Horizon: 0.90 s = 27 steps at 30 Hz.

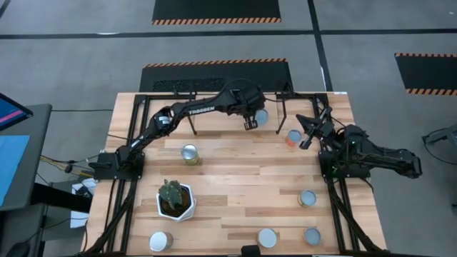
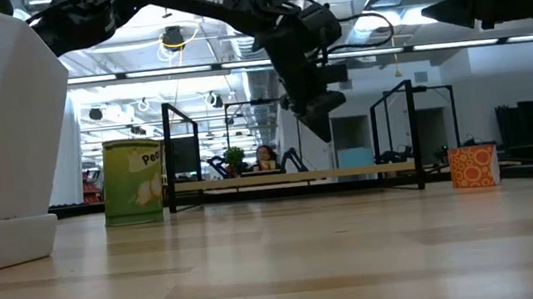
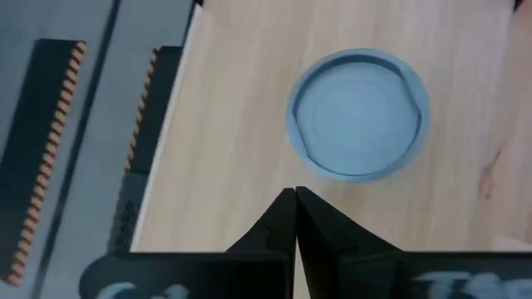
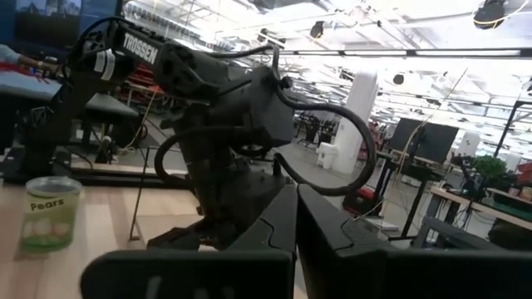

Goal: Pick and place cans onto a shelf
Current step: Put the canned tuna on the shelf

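Note:
The low light-wood shelf (image 1: 221, 123) stands on black legs at the table's far middle; it also shows in the low view (image 2: 290, 178). One can with a silvery-blue top (image 3: 357, 115) stands upright on the shelf (image 3: 224, 124), and shows in the high view (image 1: 262, 116). My left gripper (image 3: 295, 198) is shut and empty, pointing down above the shelf just beside that can (image 1: 250, 123). My right gripper (image 4: 295, 199) is shut and empty, held above the table's right side (image 1: 305, 143), near an orange can (image 1: 293, 135). A yellow-green can (image 1: 189, 153) stands on the table.
A white hexagonal pot with a cactus (image 1: 175, 200) stands near the table's left front. More cans stand on the table, one at the right (image 1: 308, 198) and three along the near edge (image 1: 160, 241), (image 1: 268, 238), (image 1: 312, 235).

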{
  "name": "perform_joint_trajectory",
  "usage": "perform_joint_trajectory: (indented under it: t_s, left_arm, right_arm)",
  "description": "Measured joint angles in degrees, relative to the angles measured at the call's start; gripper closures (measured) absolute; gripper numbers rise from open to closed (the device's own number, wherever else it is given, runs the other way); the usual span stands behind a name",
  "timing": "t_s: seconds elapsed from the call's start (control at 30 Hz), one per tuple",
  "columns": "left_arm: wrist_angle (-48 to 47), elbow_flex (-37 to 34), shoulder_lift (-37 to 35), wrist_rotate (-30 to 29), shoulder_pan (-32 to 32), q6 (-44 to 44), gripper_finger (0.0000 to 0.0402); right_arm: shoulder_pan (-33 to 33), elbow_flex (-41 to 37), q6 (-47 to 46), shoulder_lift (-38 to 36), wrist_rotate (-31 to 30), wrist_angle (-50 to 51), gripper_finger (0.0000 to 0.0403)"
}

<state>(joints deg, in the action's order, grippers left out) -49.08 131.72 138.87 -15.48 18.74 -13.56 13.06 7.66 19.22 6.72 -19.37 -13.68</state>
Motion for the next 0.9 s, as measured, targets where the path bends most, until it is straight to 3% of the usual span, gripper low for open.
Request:
perform_joint_trajectory:
  t_s: [0.13,0.53,0.9]
  left_arm:
    - [0.1,-0.84,-0.04,2.36,0.02,0.63,0.0401]
    - [6.74,-5.43,0.18,0.73,0.07,-0.28,0.0401]
    - [9.85,-5.4,-0.02,7.33,-1.55,0.67,0.0401]
  right_arm:
    - [0.0,0.0,-1.2,0.0,0.04,-0.57,0.0378]
    - [-4.71,1.02,-0.76,0.0,0.08,-1.67,0.0378]
    - [-10.75,3.65,-0.74,-0.02,-0.08,1.58,0.0378]
